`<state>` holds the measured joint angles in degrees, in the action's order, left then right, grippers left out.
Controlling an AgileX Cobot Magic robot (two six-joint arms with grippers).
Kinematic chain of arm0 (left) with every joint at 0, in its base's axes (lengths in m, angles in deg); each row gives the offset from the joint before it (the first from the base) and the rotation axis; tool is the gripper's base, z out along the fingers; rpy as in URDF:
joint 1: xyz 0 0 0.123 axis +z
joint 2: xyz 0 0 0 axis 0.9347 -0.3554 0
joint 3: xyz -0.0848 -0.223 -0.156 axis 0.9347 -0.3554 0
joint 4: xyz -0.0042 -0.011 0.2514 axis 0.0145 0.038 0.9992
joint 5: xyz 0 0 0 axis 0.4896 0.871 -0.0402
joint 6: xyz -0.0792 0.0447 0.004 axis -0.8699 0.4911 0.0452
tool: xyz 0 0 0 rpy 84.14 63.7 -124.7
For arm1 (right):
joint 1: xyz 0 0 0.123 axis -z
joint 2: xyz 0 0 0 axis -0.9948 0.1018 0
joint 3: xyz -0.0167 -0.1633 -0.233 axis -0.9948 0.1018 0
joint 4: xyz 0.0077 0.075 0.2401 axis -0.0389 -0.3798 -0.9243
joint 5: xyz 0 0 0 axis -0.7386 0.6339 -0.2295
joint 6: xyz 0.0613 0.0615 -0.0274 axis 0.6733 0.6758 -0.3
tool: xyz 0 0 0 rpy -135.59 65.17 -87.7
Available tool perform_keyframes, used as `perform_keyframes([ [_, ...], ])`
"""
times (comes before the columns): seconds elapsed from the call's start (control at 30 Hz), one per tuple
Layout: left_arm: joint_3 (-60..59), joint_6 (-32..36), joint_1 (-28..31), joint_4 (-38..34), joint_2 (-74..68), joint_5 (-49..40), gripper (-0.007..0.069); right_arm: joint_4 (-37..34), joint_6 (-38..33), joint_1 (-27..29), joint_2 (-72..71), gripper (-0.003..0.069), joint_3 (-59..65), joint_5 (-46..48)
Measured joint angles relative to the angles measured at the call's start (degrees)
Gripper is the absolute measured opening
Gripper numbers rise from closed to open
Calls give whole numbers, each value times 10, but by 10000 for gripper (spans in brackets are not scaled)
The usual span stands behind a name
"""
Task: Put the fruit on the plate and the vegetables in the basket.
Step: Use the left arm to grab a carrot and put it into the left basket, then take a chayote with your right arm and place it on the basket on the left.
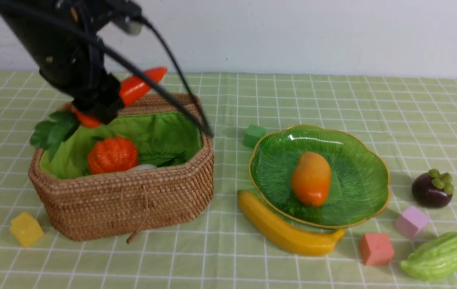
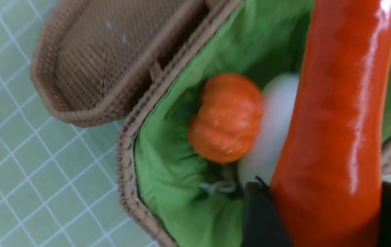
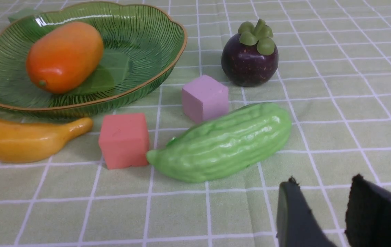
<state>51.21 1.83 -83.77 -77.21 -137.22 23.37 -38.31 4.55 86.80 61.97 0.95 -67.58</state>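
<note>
Currently the left fingers [image 2: 260,223] are clenched on the stalk end of the red carrot [image 1: 132,92], which is held in the air above the far left part of the basket [image 1: 132,204].

Finding: the carrot's long axis runs from near left up to far right. Its tip rises past the basket's far rim. In the left wrist view, the lined interior lies directly beyond the carrot, with the pumpkin [image 1: 112,154] and radish [image 1: 142,166] already inside.

Assessment: the drop depends on bringing that raised tip inside the rim. As it lies, the tip could catch on the far edge.

The right fingers [image 3: 295,216] are released and hold nothing. They hang just above the worktop [image 1: 228,265], on the near side of the gourd [image 1: 439,257]. The right arm is therefore the nearer one for the gourd.

The mango [image 1: 311,182] is on the plate [image 1: 356,152]. The banana [image 1: 284,233] and mangosteen [image 1: 432,190] remain on the worktop.
</note>
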Motion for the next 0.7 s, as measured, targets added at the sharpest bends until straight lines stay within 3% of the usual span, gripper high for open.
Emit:
perform_keyframes([
  [0.1, -74, 51, 9, -2, -9, 74, 379, 0, 0, 0, 0, 241, 0, 0],
  [0.2, -102, 61, 8, -7, -16, 126, 379, 0, 0, 0, 0, 241, 0, 0],
  [0.33, -123, 60, 6, -11, -17, 160, 501, 0, 0, 0, 0, 241, 0, 0],
  [0.4, -123, 60, 6, -11, -14, 155, 620, 0, 0, 0, 0, 241, 0, 0],
  [0.47, -123, 60, 6, -15, -5, 151, 657, 0, 0, 0, 0, 241, 0, 0],
  [0.7, -123, 31, 6, -56, 66, 116, 628, 0, 0, 0, 0, 241, 0, 0],
])
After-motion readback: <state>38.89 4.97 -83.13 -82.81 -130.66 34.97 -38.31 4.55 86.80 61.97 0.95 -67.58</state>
